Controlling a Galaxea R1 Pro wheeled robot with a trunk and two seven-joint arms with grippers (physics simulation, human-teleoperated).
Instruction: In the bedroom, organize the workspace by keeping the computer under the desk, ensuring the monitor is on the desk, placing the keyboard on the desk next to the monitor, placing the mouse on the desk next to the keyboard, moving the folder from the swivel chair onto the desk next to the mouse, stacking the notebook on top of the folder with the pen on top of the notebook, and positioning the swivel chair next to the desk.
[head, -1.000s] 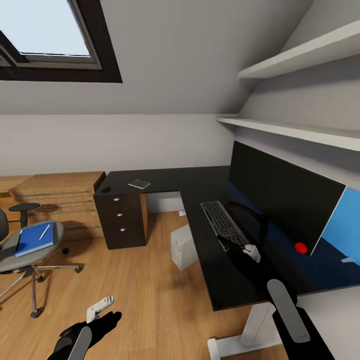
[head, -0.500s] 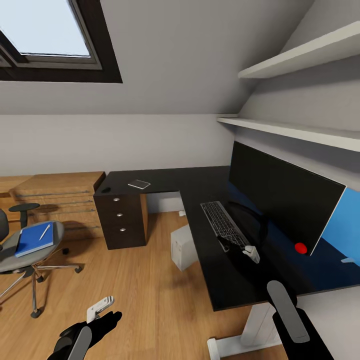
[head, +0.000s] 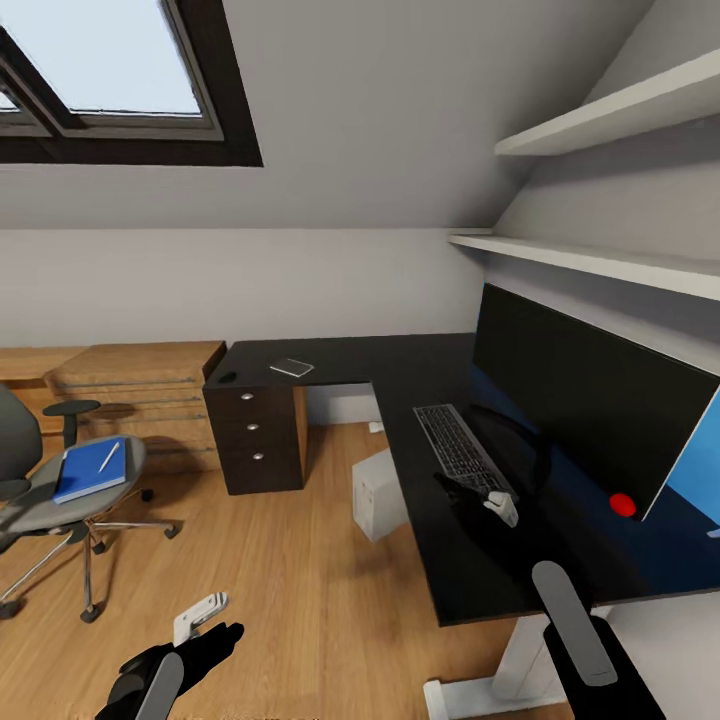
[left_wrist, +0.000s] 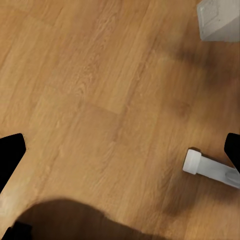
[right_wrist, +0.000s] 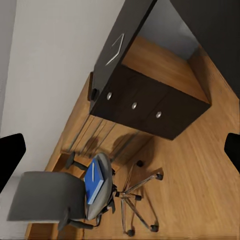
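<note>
The black L-shaped desk (head: 400, 365) carries the wide monitor (head: 590, 400) with the keyboard (head: 460, 450) in front of it. The grey notebook (head: 291, 367) and the dark mouse (head: 228, 377) lie on the desk's far wing above the drawers (right_wrist: 134, 106). Under the desk stands the white computer (head: 378, 495). At the left, the swivel chair (head: 60, 490) holds the blue folder (head: 90, 470) with the pen (head: 109, 456) on top. My right gripper (head: 490, 500) hangs open over the keyboard's near end. My left gripper (head: 205, 625) is open low over the floor.
A light-wood dresser (head: 140, 385) stands against the back wall between chair and desk. Two white shelves (head: 600, 265) run above the monitor. The desk's white leg foot (left_wrist: 207, 167) rests on the wooden floor (head: 270, 560) near my left gripper.
The whole head view has shifted, so desk, chair and window sit further right in the picture; the camera moved. Both arms hold the same pose.
</note>
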